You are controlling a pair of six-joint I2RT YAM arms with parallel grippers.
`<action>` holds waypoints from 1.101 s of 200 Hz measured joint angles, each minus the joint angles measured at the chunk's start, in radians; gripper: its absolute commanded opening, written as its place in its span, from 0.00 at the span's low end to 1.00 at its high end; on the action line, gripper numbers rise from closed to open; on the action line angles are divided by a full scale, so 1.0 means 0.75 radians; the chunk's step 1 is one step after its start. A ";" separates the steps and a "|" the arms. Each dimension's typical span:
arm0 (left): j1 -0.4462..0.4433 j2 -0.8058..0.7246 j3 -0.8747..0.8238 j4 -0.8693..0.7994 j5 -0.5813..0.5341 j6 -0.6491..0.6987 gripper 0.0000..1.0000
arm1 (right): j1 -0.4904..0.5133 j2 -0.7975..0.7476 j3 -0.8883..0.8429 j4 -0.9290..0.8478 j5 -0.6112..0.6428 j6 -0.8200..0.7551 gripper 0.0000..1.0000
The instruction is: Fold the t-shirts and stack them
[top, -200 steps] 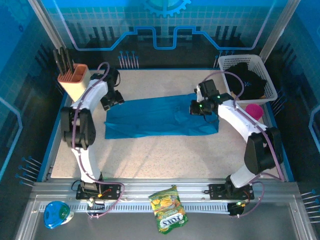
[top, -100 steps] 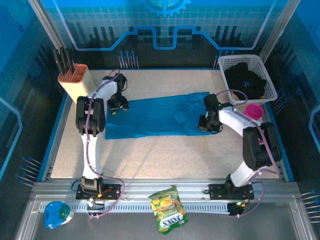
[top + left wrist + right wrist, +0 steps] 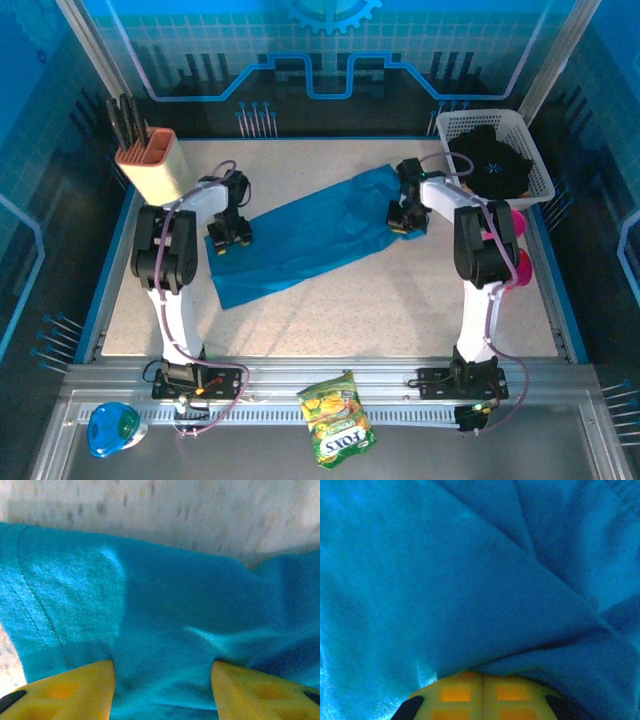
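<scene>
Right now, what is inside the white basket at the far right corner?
A crumpled black t-shirt with a small pale mark lies in the white basket. Whatever is beneath the shirt is covered.

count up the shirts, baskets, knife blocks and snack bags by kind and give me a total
t-shirts: 2, the teal t-shirt and the black t-shirt
white basket: 1
knife block: 1
snack bag: 1
total: 5
</scene>
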 measured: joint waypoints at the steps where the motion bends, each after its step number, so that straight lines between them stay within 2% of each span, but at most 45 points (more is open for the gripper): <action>1: -0.003 -0.008 -0.011 0.002 0.001 -0.001 0.55 | 0.000 0.005 0.009 -0.002 -0.001 -0.002 0.00; 61: -0.166 -0.325 -0.432 0.072 0.059 -0.122 0.56 | -0.013 0.468 0.793 -0.254 -0.100 -0.282 0.00; 79: -0.253 -0.417 -0.542 0.092 0.089 -0.186 0.56 | -0.015 0.604 1.036 -0.335 -0.144 -0.357 0.01; 103: -0.393 -0.506 -0.642 0.137 0.134 -0.295 0.56 | -0.015 0.740 1.275 -0.395 -0.213 -0.415 0.07; 158: -0.717 -0.573 -0.716 0.285 0.193 -0.601 0.56 | -0.015 0.838 1.428 -0.371 -0.334 -0.416 0.15; 220: -0.902 -0.572 -0.715 0.464 0.261 -0.812 0.57 | -0.015 0.904 1.525 -0.266 -0.411 -0.321 0.15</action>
